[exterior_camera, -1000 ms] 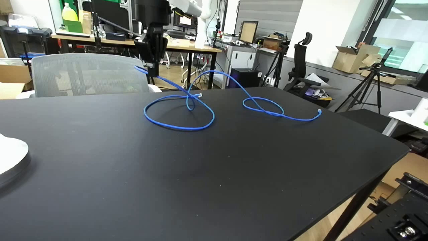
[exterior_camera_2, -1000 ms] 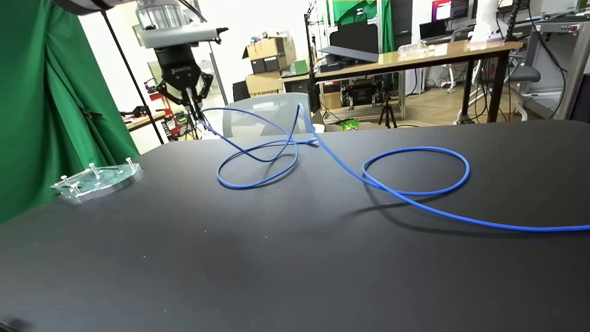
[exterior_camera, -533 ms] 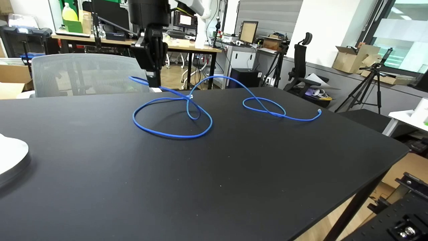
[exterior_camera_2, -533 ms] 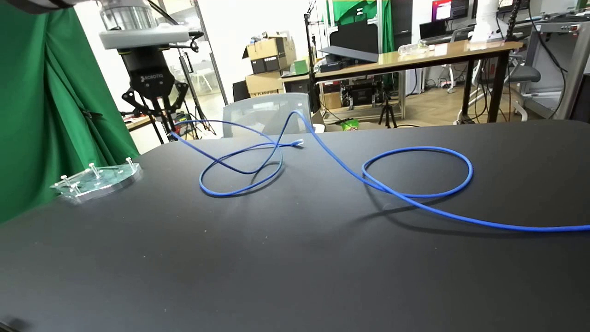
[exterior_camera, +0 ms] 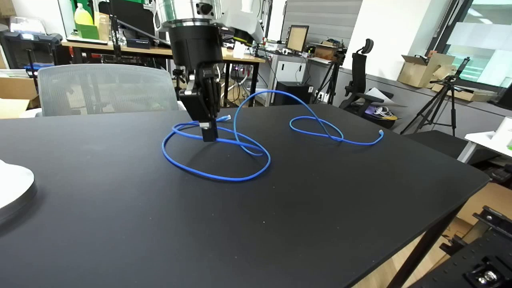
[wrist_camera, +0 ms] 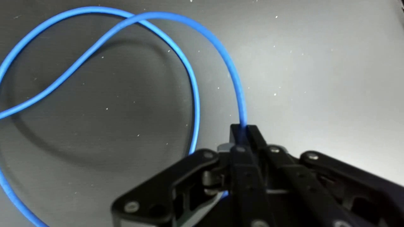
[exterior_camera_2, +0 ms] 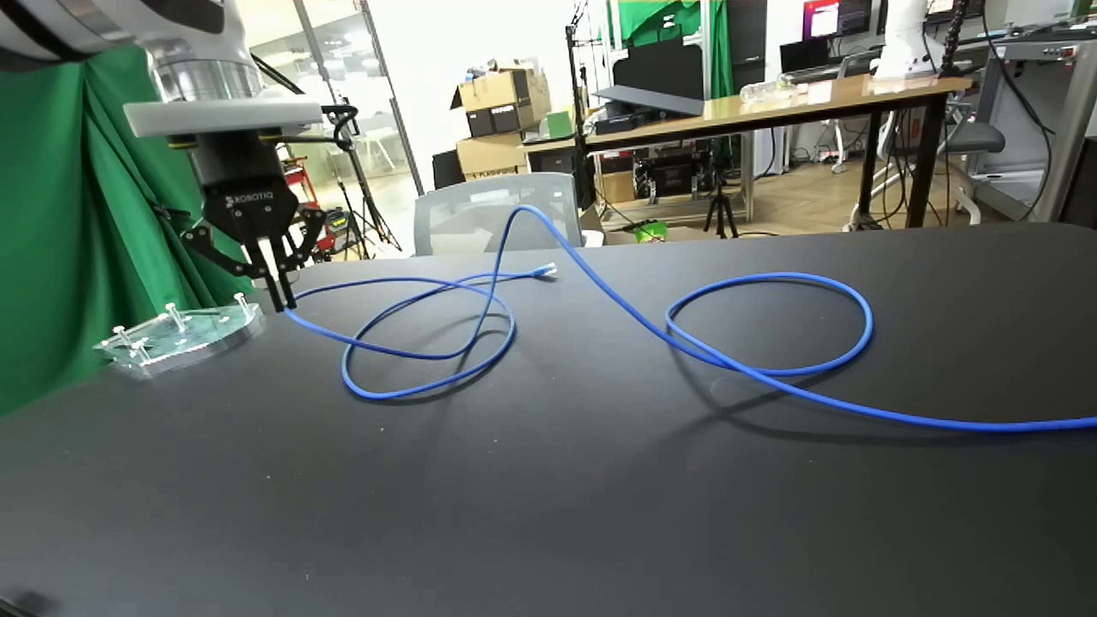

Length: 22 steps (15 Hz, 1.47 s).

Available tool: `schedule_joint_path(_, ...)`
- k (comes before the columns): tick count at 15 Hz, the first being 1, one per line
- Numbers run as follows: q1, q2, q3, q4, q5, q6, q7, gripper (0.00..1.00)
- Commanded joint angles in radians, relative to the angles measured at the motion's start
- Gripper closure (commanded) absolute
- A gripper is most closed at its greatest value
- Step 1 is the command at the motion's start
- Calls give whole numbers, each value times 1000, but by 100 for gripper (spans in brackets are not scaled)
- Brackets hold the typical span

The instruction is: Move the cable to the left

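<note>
The bright blue cable [exterior_camera: 236, 179] lies in large loops on the black table [exterior_camera: 224, 236], with one stretch arching above the surface. It also shows in an exterior view [exterior_camera_2: 377, 396] and in the wrist view [wrist_camera: 234, 73]. My gripper [exterior_camera: 210, 136] points down just above the table, at the end of the cable's loops in an exterior view [exterior_camera_2: 284, 304]. In the wrist view its fingers [wrist_camera: 246, 129] are closed with the cable pinched between the tips. One plug end [exterior_camera: 227, 118] lies behind the gripper; the other plug [exterior_camera: 381, 133] lies toward the far right edge.
A clear plate with upright posts [exterior_camera_2: 180, 338] lies on the table near the gripper in an exterior view. A white rounded object [exterior_camera: 14, 188] sits at the table's left edge. A grey mesh chair [exterior_camera: 108, 90] stands behind the table.
My gripper has come down close to the tabletop, carrying the held cable. In an exterior view it has also moved left, and the near loops have slid along with it. The far loop hardly moved.
</note>
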Motion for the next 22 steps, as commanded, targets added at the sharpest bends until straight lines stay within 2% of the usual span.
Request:
schedule_joint_path(1, 20, -19, -2, -41, -40, -19, -21, 98)
schedule_joint_path(4, 41, 6, -13, -33, -104, -2, -3, 98)
schedule_joint_path(10, 101, 93, -63, 22, -257, 69, 161, 98)
schedule_joint_path(11, 112, 103, -71, 29, -277, 82, 187, 69)
schedule_joint_path(13, 121, 116, -83, 40, -282, 119, 238, 63)
schedule_joint_path(20, 111, 51, -112, 23, -226, 213, 371, 16)
schedule_joint_path(22, 99, 28, -113, 18, -189, 207, 390, 2)
